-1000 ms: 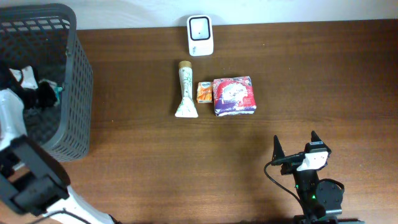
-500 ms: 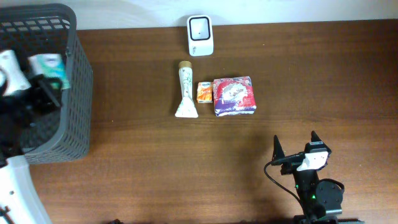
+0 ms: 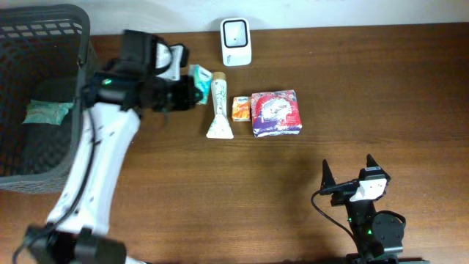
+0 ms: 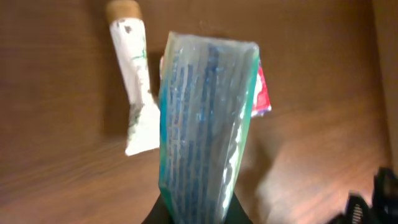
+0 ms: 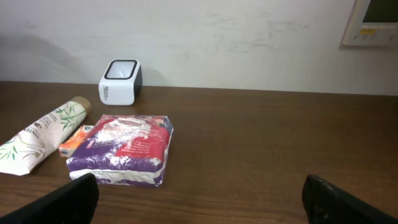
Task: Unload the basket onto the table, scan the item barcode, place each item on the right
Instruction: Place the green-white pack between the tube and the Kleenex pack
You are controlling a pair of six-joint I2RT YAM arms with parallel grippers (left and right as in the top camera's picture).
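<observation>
Left tool (image 3: 187, 94) swung out of basket (image 3: 37, 18), pinching teal packet (image 4: 205, 118); right tool (image 3: 347, 169) spread, idle. Best lower packet beside tube, release

White left arm (image 3: 99, 158), black left claw (image 3: 189, 92)

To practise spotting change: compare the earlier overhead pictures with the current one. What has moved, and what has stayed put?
The left tool swung right, out of the basket and over the table, carrying the teal packet it grips nearer the scanner. The tube, orange box, purple pack and open right tool stayed put.
</observation>
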